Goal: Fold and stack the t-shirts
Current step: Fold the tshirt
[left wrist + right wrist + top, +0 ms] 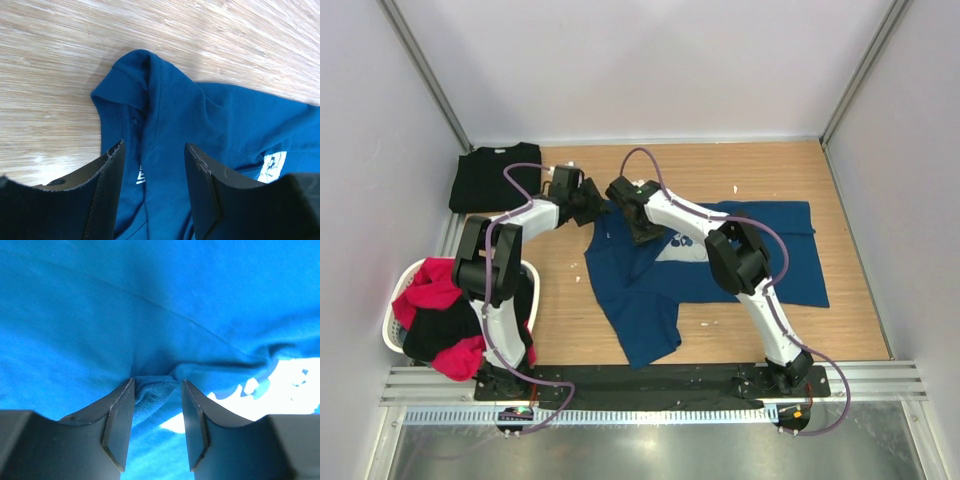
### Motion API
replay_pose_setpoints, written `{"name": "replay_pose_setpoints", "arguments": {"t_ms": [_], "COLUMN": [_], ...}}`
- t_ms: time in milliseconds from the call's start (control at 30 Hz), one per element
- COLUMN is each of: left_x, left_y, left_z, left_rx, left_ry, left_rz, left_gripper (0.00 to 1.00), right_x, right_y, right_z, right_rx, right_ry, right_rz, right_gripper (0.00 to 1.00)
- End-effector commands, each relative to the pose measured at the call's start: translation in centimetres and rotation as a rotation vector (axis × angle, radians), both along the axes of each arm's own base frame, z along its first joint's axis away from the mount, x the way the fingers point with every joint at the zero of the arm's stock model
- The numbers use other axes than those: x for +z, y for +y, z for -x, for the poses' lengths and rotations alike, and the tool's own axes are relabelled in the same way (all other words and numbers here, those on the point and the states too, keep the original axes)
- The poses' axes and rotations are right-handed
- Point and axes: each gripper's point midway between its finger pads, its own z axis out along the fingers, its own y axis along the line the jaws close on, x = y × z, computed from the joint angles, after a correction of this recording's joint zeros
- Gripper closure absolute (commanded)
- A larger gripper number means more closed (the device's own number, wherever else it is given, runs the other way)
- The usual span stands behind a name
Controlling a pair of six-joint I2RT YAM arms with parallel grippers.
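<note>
Shows the navy blue t-shirt [790, 255] spread on the wooden table [565, 300], not yet pinched at a pucker beside its pale print [297, 377] by the closing right gripper [157, 382], straddled over a raised fold at its edge by the left gripper [155, 147] with jaws apart, clamping nothing — folded black t-shirt [485, 180] at the far-left corner, well apart.

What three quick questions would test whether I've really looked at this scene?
1. Multiple choice: the folded t-shirt at the far left is A red, B black, C white.
2. True or false: the left gripper and right gripper are both at the blue t-shirt.
3. Fill in: the red and black clothes sit in a white ____.
Key: 1 B; 2 true; 3 basket.
</note>
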Motion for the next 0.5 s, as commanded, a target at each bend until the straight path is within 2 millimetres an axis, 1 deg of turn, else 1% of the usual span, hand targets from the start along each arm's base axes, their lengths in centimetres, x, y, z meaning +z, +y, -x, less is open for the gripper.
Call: {"name": "replay_pose_setpoints", "arguments": {"t_ms": [0,33,100,167,233,267,300,333,467], "left_x": [4.5,5.0,5.5,6.2,6.5,6.6,6.6,6.6,6.3], "left_y": [-0.7,-0.8,-1.3,-1.7,-2.1,-2.3,-2.5,-2.7,-3.4], "left_z": [-0.9,-1.1,-0.9,-0.9,-0.8,-0.7,-0.5,-0.5,0.0], "left_rx": [-0.039,-0.046,-0.065,-0.07,-0.077,-0.082,-0.085,-0.089,-0.105], "left_ry": [-0.089,-0.099,-0.101,-0.102,-0.104,-0.104,-0.102,-0.103,-0.096], "left_rz": [0.032,0.036,0.057,0.082,0.093,0.096,0.098,0.098,0.094], "left_gripper": [0.48,0.48,0.48,0.48,0.48,0.48,0.48,0.48,0.48], "right_x": [4.0,4.6,4.9,5.4,5.2,5.4,4.7,4.6,4.4], "right_y": [-1.9,-2.1,-2.3,-2.2,-2.5,-2.5,-2.8,-2.8,-4.1], "right_z": [0.6,0.6,0.8,0.9,1.1,1.3,1.8,1.9,2.5], "right_rx": [-0.034,-0.046,-0.057,-0.068,-0.079,-0.086,-0.09,-0.092,-0.109], "right_ry": [-0.045,-0.058,-0.064,-0.077,-0.071,-0.072,-0.055,-0.057,-0.067], "right_rz": [0.033,0.028,0.021,0.004,0.007,-0.004,0.007,0.0,0.033], "right_gripper": [0.54,0.55,0.56,0.6,0.65,0.69,0.72,0.77,0.82]}}
